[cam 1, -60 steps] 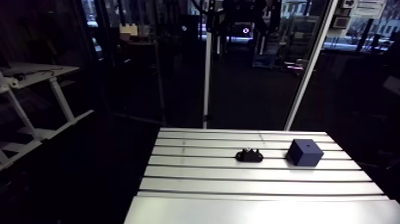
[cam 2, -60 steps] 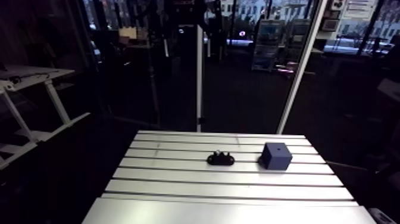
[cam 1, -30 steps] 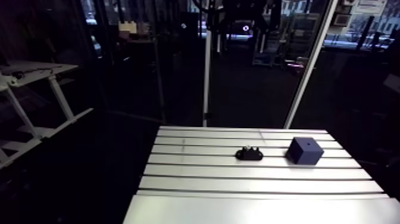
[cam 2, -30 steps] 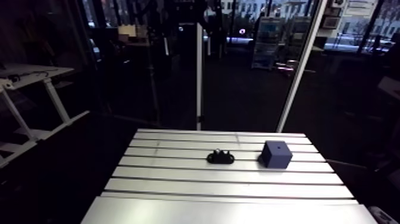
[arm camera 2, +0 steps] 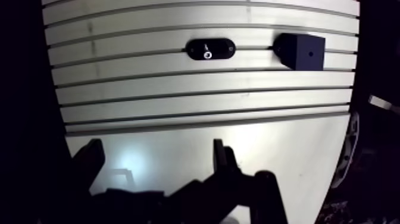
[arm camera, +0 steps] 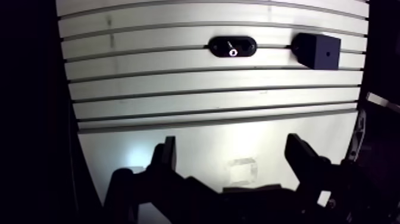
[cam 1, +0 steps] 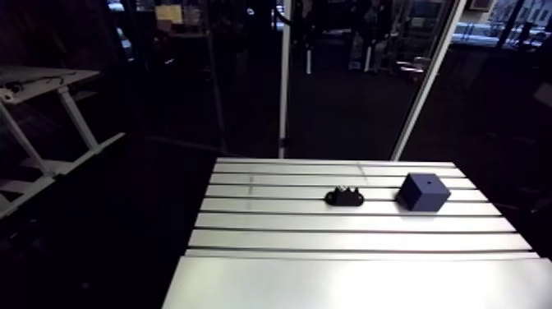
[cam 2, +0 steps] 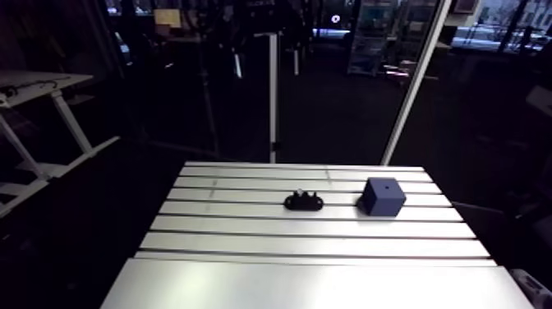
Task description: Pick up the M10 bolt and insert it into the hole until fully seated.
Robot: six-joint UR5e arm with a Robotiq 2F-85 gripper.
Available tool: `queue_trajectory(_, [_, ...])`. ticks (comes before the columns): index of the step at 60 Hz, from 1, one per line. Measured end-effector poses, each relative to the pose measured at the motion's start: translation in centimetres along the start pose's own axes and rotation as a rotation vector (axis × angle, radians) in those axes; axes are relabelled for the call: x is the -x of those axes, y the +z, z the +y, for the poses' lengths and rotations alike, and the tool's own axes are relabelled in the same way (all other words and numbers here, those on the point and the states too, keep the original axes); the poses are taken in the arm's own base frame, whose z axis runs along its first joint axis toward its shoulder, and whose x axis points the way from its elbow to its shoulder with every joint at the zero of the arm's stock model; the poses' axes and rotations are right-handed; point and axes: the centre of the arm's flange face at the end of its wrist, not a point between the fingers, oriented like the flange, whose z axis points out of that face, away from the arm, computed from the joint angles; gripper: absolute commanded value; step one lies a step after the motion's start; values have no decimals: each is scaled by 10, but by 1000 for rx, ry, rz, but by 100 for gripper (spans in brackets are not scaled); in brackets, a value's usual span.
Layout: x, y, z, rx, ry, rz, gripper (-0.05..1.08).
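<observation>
The M10 bolt [arm camera: 233, 52] stands in a black holder [arm camera: 247, 45] just beside the blue block [arm camera: 315, 44], presumably for easy grasping. The jaws hang spread and empty, well short of the block.

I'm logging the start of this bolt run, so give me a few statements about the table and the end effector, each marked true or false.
1. The end effector is open, with nothing between its fingers. True.
2. The black holder and the dark blue block lie apart on the slotted table. True.
3. The bolt is already seated in the block. False: the bolt stands in the holder, and the block's hole shows dark.
4. The block sits between the fingers. False: it lies well ahead of the end effector.
</observation>
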Motion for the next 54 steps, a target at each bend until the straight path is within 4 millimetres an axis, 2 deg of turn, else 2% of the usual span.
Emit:
queue_trajectory(27, [-44,66,28,-27,-46,-10,1])
queue_trajectory(54, [-63,124,34,-34,-55,-21,1])
